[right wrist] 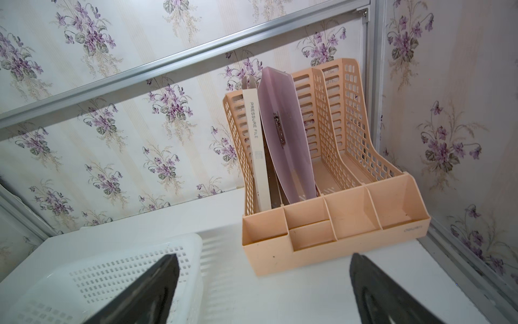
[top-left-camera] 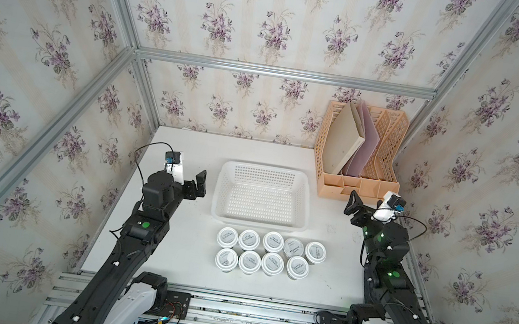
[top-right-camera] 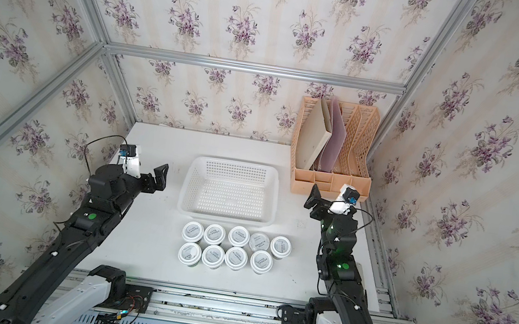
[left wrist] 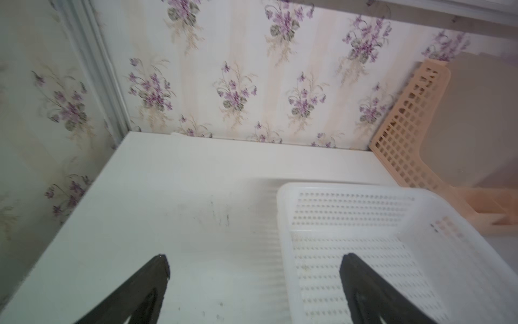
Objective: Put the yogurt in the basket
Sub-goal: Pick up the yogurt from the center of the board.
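Both released and empty: left gripper (top-left-camera: 200, 182) flanks one short side of the basket (top-left-camera: 258, 221), right gripper (top-left-camera: 351, 203) the opposite side. Nine yogurt (top-left-camera: 272, 264) cups stand in two rows on the counter (top-left-camera: 171, 261) just off the basket's robot-facing side, behind both grippers, none inside. Round, no long axis. Right arm looks marginally nearer. Lid print unreadable. Folder spine (right wrist: 256, 120) in the file rack (right wrist: 336, 246) beyond the basket reads "PRESSURE FILE".

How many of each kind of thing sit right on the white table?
Yogurt cups: 9
Basket: 1
File rack: 1
Total: 11
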You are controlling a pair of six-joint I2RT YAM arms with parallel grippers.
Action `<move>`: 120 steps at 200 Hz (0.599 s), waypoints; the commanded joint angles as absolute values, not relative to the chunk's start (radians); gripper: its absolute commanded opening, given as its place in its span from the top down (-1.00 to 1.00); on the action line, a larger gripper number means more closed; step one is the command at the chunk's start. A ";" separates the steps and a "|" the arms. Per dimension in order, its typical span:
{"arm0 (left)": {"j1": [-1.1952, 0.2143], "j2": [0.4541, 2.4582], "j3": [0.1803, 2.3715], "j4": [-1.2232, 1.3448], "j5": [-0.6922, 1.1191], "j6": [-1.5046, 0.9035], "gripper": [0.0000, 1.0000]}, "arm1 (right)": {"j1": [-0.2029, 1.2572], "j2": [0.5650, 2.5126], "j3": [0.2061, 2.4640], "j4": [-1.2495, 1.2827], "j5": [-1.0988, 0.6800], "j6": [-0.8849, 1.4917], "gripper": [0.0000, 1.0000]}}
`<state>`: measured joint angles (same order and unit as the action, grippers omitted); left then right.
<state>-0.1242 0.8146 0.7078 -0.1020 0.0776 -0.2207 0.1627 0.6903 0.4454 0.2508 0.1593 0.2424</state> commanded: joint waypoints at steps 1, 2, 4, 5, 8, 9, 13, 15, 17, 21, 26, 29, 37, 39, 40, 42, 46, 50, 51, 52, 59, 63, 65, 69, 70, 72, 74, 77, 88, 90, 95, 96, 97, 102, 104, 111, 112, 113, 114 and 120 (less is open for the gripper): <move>-0.131 0.814 0.804 -0.424 0.266 -0.257 -0.98 | 0.163 0.651 0.421 0.144 0.058 0.278 -1.00; -0.132 0.815 0.811 -0.436 0.268 -0.257 -0.98 | 0.163 0.651 0.419 0.146 0.053 0.278 -1.00; -0.133 0.817 0.818 -0.455 0.271 -0.259 -0.98 | 0.163 0.651 0.418 0.149 0.042 0.278 -1.00; -0.135 0.818 0.824 -0.467 0.272 -0.261 -0.99 | 0.164 0.651 0.417 0.150 0.036 0.279 -1.00; -0.139 0.819 0.837 -0.498 0.273 -0.263 -0.99 | 0.163 0.654 0.417 0.151 0.021 0.279 -1.00; -0.141 0.819 0.842 -0.509 0.273 -0.265 -0.99 | 0.164 0.656 0.417 0.150 0.017 0.280 -1.00; -0.147 0.821 0.857 -0.549 0.269 -0.270 -0.98 | 0.163 0.662 0.423 0.146 0.001 0.283 -1.00; -0.151 0.821 0.864 -0.569 0.267 -0.272 -0.99 | 0.163 0.666 0.426 0.141 -0.007 0.285 -0.99; -0.155 0.823 0.871 -0.587 0.265 -0.275 -0.98 | 0.163 0.671 0.431 0.136 -0.012 0.286 -0.99; -0.166 0.823 0.883 -0.616 0.260 -0.275 -0.98 | 0.164 0.682 0.439 0.128 -0.029 0.288 -0.98; -0.182 0.821 0.894 -0.659 0.250 -0.274 -0.98 | 0.163 0.695 0.449 0.120 -0.048 0.289 -0.92; -0.194 0.819 0.901 -0.680 0.237 -0.273 -0.98 | 0.163 0.703 0.451 0.118 -0.061 0.290 -0.89; -0.235 0.812 0.913 -0.728 0.200 -0.273 -0.98 | 0.163 0.725 0.460 0.120 -0.108 0.285 -0.84; -0.246 0.809 0.915 -0.740 0.187 -0.273 -0.99 | 0.163 0.730 0.462 0.121 -0.125 0.283 -0.81; -0.253 0.808 0.916 -0.744 0.182 -0.273 -0.99 | 0.163 0.734 0.463 0.123 -0.132 0.282 -0.80; -0.265 0.806 0.917 -0.753 0.171 -0.272 -0.98 | 0.163 0.740 0.464 0.124 -0.147 0.280 -0.77; -0.287 0.803 0.921 -0.769 0.146 -0.273 -0.98 | 0.163 0.752 0.468 0.127 -0.175 0.279 -0.73; -0.309 0.800 0.924 -0.784 0.120 -0.276 -0.98 | 0.163 0.765 0.471 0.130 -0.200 0.280 -0.70; -0.322 0.800 0.925 -0.789 0.114 -0.276 -0.99 | 0.163 0.768 0.472 0.131 -0.206 0.280 -0.69; -0.325 0.801 0.926 -0.792 0.107 -0.278 -0.99 | 0.163 0.771 0.473 0.131 -0.213 0.281 -0.69; -0.364 0.805 0.934 -0.821 0.072 -0.290 -0.99 | 0.163 0.797 0.482 0.132 -0.247 0.283 -0.67; -0.384 0.812 0.940 -0.835 0.057 -0.294 -0.99 | 0.163 0.811 0.487 0.131 -0.264 0.284 -0.65; -0.395 0.815 0.944 -0.844 0.052 -0.299 -0.98 | 0.163 0.817 0.490 0.130 -0.270 0.285 -0.64; -0.414 0.825 0.948 -0.860 0.042 -0.304 -0.99 | 0.163 0.830 0.496 0.125 -0.282 0.285 -0.63; -0.420 0.827 0.949 -0.863 0.038 -0.305 -0.99 | 0.163 0.833 0.496 0.125 -0.286 0.285 -0.62; -0.430 0.832 0.952 -0.871 0.033 -0.306 -0.99 | 0.163 0.837 0.498 0.126 -0.292 0.285 -0.62; -0.440 0.839 0.954 -0.878 0.029 -0.308 -0.99 | 0.163 0.840 0.498 0.129 -0.297 0.285 -0.61; -0.454 0.848 0.956 -0.889 0.020 -0.312 -0.99 | 0.164 0.847 0.498 0.132 -0.304 0.284 -0.61; -0.507 0.888 0.964 -0.928 -0.014 -0.319 -0.96 | 0.164 0.862 0.492 0.145 -0.313 0.284 -0.59; -0.518 0.895 0.965 -0.935 -0.022 -0.321 -0.95 | 0.163 0.864 0.490 0.145 -0.313 0.285 -0.59; -0.541 0.914 0.966 -0.949 -0.046 -0.323 -0.90 | 0.163 0.867 0.488 0.151 -0.316 0.287 -0.58; -0.546 0.917 0.966 -0.954 -0.051 -0.323 -0.89 | 0.163 0.867 0.488 0.151 -0.317 0.287 -0.58; -0.551 0.919 0.967 -0.957 -0.054 -0.322 -0.87 | 0.163 0.868 0.488 0.152 -0.317 0.288 -0.57; -0.574 0.938 0.972 -0.976 -0.078 -0.326 -0.81 | 0.164 0.871 0.487 0.156 -0.323 0.288 -0.57; -0.581 0.945 0.973 -0.983 -0.086 -0.329 -0.79 | 0.164 0.872 0.487 0.158 -0.326 0.290 -0.57; -0.610 0.959 0.973 -0.996 -0.115 -0.341 -0.74 | 0.163 0.875 0.485 0.165 -0.331 0.292 -0.56; -0.613 0.961 0.972 -0.997 -0.117 -0.342 -0.74 | 0.163 0.875 0.484 0.167 -0.331 0.293 -0.56; -0.616 0.962 0.971 -0.997 -0.117 -0.343 -0.73 | 0.163 0.876 0.484 0.167 -0.332 0.293 -0.55; -0.619 0.963 0.970 -0.997 -0.119 -0.343 -0.73 | 0.163 0.876 0.483 0.168 -0.333 0.293 -0.55; -0.631 0.970 0.967 -0.994 -0.115 -0.350 -0.72 | 0.163 0.878 0.481 0.174 -0.338 0.296 -0.54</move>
<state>-0.5804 0.9424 0.9611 -0.8955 -0.0074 -0.3096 0.1627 0.8707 0.4870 0.1341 -0.2787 0.2867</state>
